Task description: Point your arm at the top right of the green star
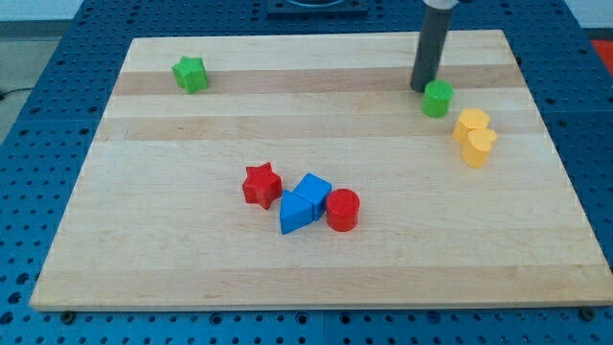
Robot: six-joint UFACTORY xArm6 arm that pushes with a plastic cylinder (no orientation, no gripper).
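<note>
**Tip parked by the wrong green block, star far across the board**

The dark rod's lower end, my tip (422, 88), is seen resting on the pale wooden board (192, 259), just beside and to the view's upper left of a green round-looking plastic block (439, 99); whether the two touch cannot be told. Nothing is held or clamped by the tip, since it is a bare rod that can only push or point.

The task's thing, the green star-shaped plastic block (191, 74), is found well apart from the tip, far toward the view's left and slightly nearer the view's top. To reach its top right, a long slide leftward across bare wood is judged necessary, and the path looks unobstructed.

Just to the view's lower right of the tip, two yellow plastic blocks (474, 136) are set touching each other. Well below and left of the tip, a cluster is formed by a red star block (261, 184), a blue cube (313, 191), a blue triangular block (295, 215) and a red cylinder (343, 209), packed closely together. The cluster lies off the likely route.
</note>
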